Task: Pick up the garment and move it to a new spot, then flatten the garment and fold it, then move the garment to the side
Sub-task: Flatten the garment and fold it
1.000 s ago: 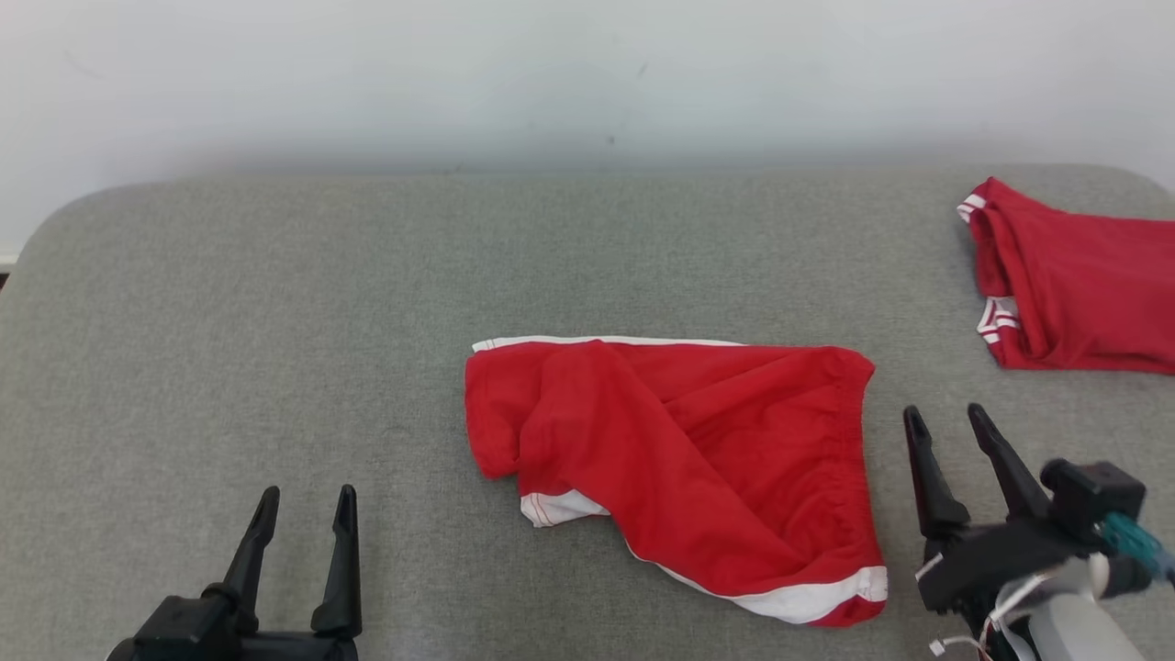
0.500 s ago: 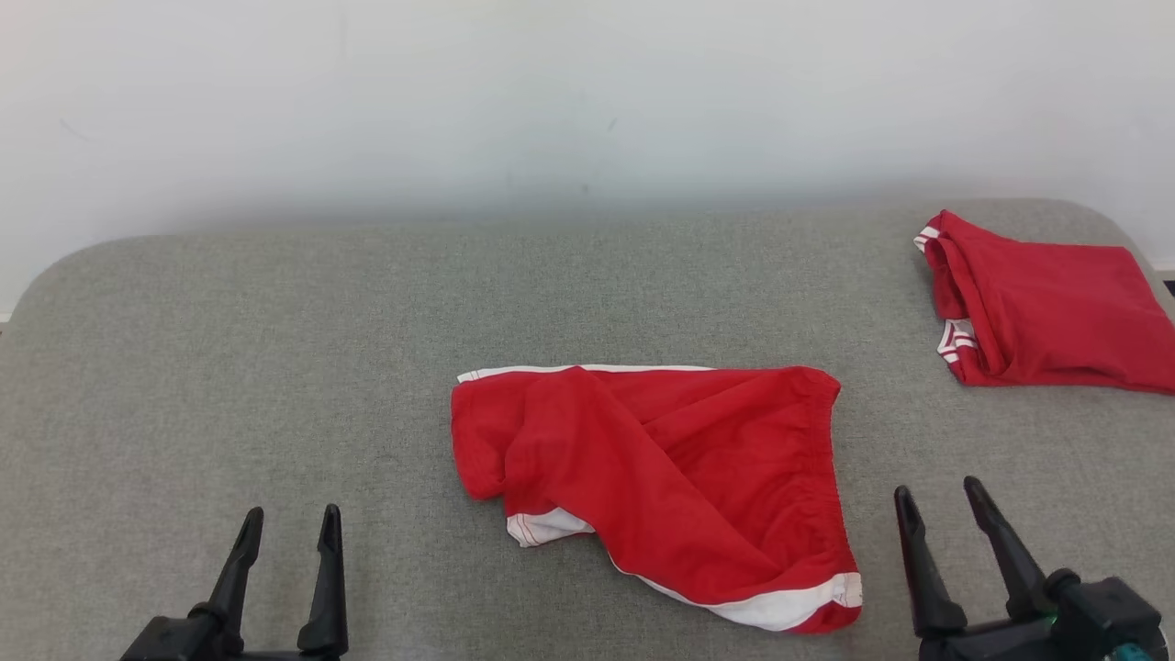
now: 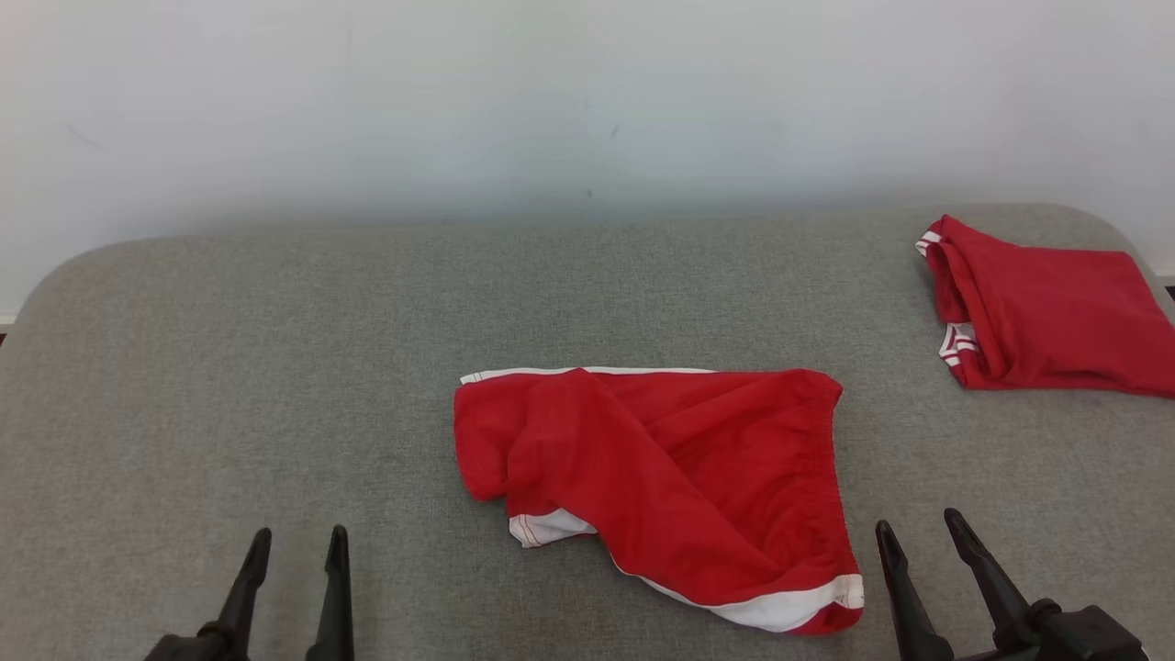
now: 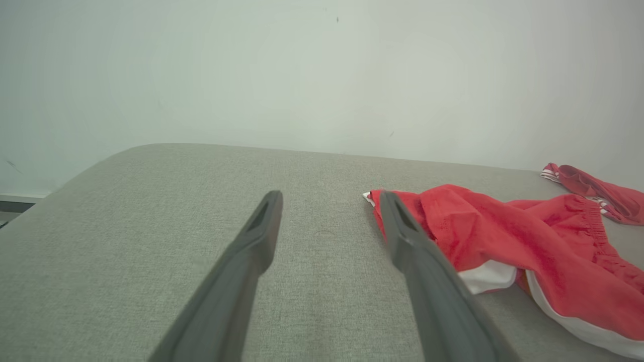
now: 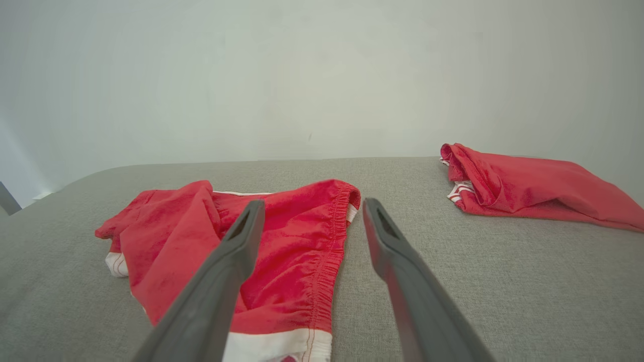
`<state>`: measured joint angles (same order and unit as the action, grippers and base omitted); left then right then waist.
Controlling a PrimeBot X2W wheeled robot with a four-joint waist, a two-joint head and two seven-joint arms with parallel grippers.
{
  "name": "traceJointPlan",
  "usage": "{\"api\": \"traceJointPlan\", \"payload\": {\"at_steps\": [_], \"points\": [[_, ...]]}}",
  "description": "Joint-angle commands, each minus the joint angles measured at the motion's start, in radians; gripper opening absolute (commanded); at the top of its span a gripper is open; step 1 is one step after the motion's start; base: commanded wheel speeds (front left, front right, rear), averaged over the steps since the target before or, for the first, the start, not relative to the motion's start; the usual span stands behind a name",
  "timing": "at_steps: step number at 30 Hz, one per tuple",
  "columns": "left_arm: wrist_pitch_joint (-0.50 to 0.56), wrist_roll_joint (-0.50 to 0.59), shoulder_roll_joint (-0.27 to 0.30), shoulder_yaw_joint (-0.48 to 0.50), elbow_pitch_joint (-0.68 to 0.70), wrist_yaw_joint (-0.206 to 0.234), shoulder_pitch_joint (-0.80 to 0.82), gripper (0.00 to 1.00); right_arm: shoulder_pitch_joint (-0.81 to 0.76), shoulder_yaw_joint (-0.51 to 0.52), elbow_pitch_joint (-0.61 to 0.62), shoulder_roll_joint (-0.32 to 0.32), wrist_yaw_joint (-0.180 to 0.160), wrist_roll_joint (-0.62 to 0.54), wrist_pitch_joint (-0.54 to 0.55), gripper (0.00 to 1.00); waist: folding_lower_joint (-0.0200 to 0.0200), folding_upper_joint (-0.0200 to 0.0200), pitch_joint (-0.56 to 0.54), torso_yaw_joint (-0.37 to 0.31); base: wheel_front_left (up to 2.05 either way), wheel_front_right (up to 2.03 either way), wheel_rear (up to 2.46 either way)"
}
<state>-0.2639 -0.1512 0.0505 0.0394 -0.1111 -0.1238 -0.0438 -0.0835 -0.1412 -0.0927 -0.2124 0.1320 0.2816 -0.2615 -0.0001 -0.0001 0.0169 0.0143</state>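
Both sets of fingers are spread wide, nothing in them. The left gripper (image 3: 300, 532) is over bare fabric and the right gripper (image 3: 918, 521) is just off the right edge of the garment (image 3: 661, 477). That's the rumpled red one with white trim, lying mid-surface. The gray padded surface (image 3: 229, 367) has rounded corners. A second red garment (image 3: 1046, 312) lies far right, with a plain white wall (image 3: 551, 92) behind.
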Motion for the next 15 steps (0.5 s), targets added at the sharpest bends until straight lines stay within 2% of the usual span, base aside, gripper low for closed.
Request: {"api": "traceJointPlan", "payload": {"at_steps": [1, 7, 15], "points": [[0.0, 0.005, 0.0, -0.009, -0.008, -0.001, 0.005, 1.0, 0.0, -0.001, -0.01, -0.007, -0.003, -0.002, -0.005, 1.0, 0.0001, 0.0001, 0.007, -0.003, 0.0, 0.0, 0.0], [0.0, 0.019, 0.003, -0.098, -0.078, -0.006, 0.046, 1.0, 0.037, -0.022, -0.082, -0.037, -0.003, 0.011, -0.005, 1.0, 0.0001, 0.0001, 0.04, -0.022, 0.0, 0.0, 0.0], [0.0, -0.035, 0.026, -0.251, -0.212, -0.006, 0.147, 1.0, 0.137, -0.125, -0.208, -0.087, -0.003, 0.042, -0.004, 1.0, 0.0001, 0.0001, 0.121, -0.064, 0.0, 0.0, 0.0]]}}
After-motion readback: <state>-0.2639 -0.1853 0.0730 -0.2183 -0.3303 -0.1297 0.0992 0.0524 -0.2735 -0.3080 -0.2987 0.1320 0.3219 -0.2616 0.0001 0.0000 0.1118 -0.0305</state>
